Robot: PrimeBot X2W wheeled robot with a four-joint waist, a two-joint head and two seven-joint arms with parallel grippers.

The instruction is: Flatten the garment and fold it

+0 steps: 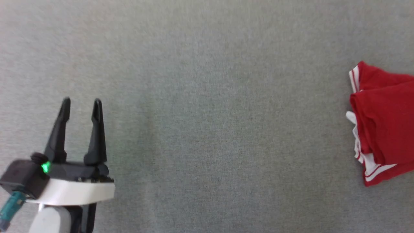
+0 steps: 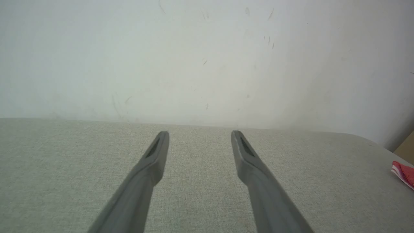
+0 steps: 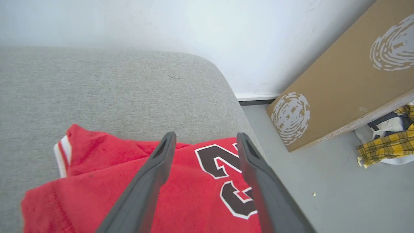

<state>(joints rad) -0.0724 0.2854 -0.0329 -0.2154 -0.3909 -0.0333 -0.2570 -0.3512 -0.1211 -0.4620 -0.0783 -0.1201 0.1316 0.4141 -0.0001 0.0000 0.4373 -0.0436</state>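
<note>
The garment (image 1: 383, 123), a red jersey with white striped trim, lies folded in a bundle at the right edge of the grey surface. In the right wrist view the garment (image 3: 190, 194) shows black white-outlined digits on top. My right gripper (image 3: 205, 137) is moving well above the table, open, with nothing between its fingers. My left gripper (image 1: 81, 104) stands open at the lower left of the head view, far from the jersey, empty. In the left wrist view that gripper (image 2: 199, 133) points over bare fabric, and a corner of the garment (image 2: 404, 173) peeks in at the right edge.
The grey fabric surface (image 1: 207, 97) ends in a rounded corner (image 3: 223, 84) close to the jersey. Beyond it are a white wall, grey floor, a leaning cardboard box (image 3: 339, 84) and a yellow plaid cloth (image 3: 388, 145) on the floor.
</note>
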